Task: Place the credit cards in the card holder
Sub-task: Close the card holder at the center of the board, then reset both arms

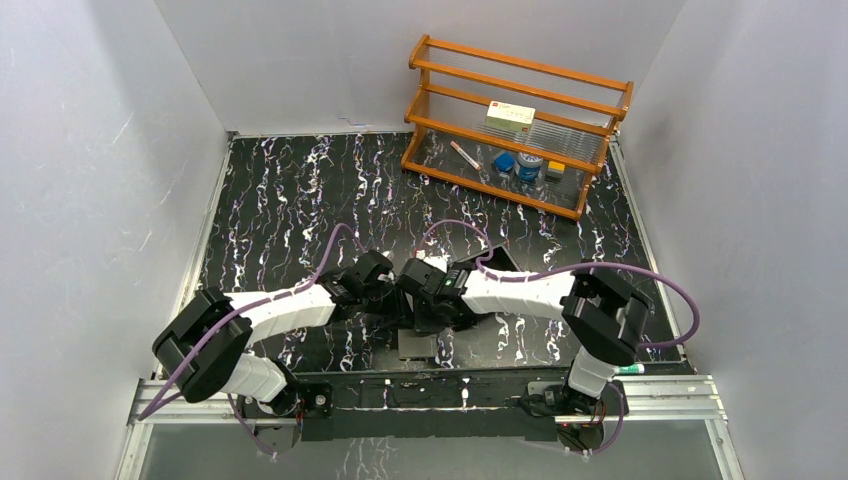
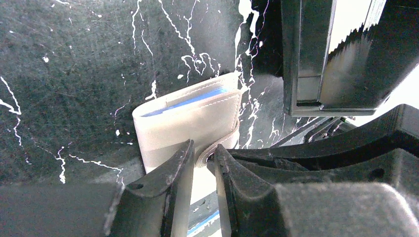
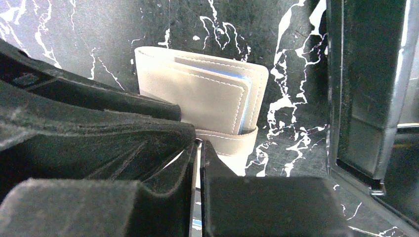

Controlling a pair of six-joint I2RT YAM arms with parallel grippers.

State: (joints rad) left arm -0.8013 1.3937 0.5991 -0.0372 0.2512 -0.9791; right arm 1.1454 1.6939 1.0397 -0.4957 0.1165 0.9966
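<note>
1. Sitting folded on the tabletop (image 1: 290, 190), the grey card holder (image 2: 190, 121) is just beyond both claws' fingertips, with blue sleeve edges showing at its open side.
2. The left gripper (image 2: 203, 155) has its fingers partly closed, over the end of the holder's snap tab (image 2: 223, 143).
3. The right gripper (image 3: 198, 145) is just beside the left one, in front of the holder's strap. Its fingers are pressed nearly together. A pale sliver shows in the slit, but I cannot tell whether a card is held there.
4. A black tray (image 3: 365, 98) stands close to the holder's right.
5. The tabletop is black with white marble veins. White walls (image 1: 300, 60) enclose it, and a wooden rack (image 1: 515, 130) holding small items stands at the far right.
</note>
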